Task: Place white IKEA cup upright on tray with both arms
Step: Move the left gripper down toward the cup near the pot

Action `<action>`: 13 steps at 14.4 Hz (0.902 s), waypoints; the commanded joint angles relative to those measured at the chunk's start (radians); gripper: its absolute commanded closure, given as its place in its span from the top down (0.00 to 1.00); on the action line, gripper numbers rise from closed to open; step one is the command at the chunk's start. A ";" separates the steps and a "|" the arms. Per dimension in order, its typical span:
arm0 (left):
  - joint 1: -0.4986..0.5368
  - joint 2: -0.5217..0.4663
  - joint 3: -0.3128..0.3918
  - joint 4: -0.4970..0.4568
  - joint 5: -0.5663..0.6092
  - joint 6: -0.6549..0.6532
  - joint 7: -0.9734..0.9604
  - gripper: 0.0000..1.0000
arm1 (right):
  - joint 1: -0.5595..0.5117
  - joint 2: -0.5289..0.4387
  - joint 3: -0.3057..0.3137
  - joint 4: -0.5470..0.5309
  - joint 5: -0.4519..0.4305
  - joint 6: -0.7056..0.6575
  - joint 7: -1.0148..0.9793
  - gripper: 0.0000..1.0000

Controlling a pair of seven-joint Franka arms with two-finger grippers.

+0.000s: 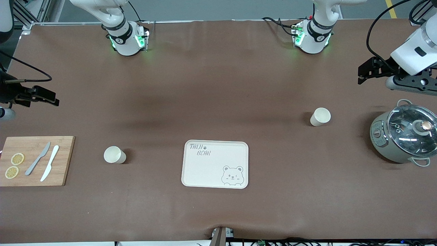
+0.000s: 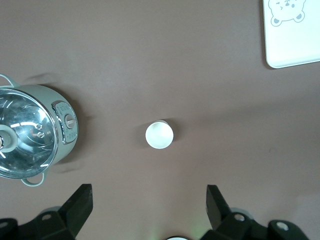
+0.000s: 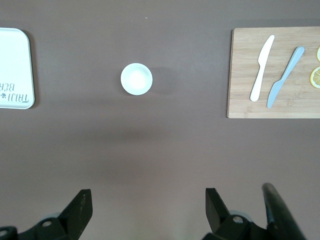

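White cup [image 1: 320, 117], one of two: smooth, round-mouthed, standing mouth-up on the worktop [image 1: 218, 85] toward the left arm's end, farther from the front camera than the tray; nothing seen in it. Also seen from the left wrist [image 2: 159, 135].

Second white cup [image 1: 114, 154]: same form, upright, toward the right arm's end, between tray and cutting board; appears to hold nothing [image 3: 136, 79].

Tray [image 1: 215, 164]: flat, cream-white, rounded corners, grey bear face and "TAIJI BEAR" lettering; nothing on it. Cut off in both wrist views.

Cutting board [image 1: 36, 161]: pale wood, partly cut off at the view's edge. Carries a grey knife [image 1: 38, 158], a white knife [image 1: 50, 163] and two lemon slices [image 1: 14, 165].

Cooker pot [image 1: 404, 137]: grey-green, glass lid with knob; contents hard to make out through reflections.

Left claw [image 1: 362, 73]: black, fingers spread apart, grasping nothing, over the worktop near the pot.

Right claw [image 1: 51, 98]: black, fingers spread, grasping nothing, over the worktop above the board's end; arm mostly out of frame.

Worktop: brown matte covering.
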 commanded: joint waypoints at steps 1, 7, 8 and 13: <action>-0.002 -0.005 0.000 -0.001 0.020 -0.012 0.018 1.00 | 0.004 -0.028 0.003 -0.032 -0.023 0.014 0.020 1.00; 0.000 -0.006 -0.002 -0.072 0.014 0.018 0.044 1.00 | 0.005 -0.026 0.003 -0.032 -0.023 0.014 0.020 1.00; 0.003 -0.017 -0.002 -0.120 0.014 0.074 0.052 1.00 | 0.005 -0.026 0.003 -0.032 -0.023 0.014 0.020 1.00; 0.007 -0.074 0.000 -0.381 0.014 0.345 0.053 1.00 | 0.005 -0.025 0.003 -0.032 -0.023 0.015 0.020 1.00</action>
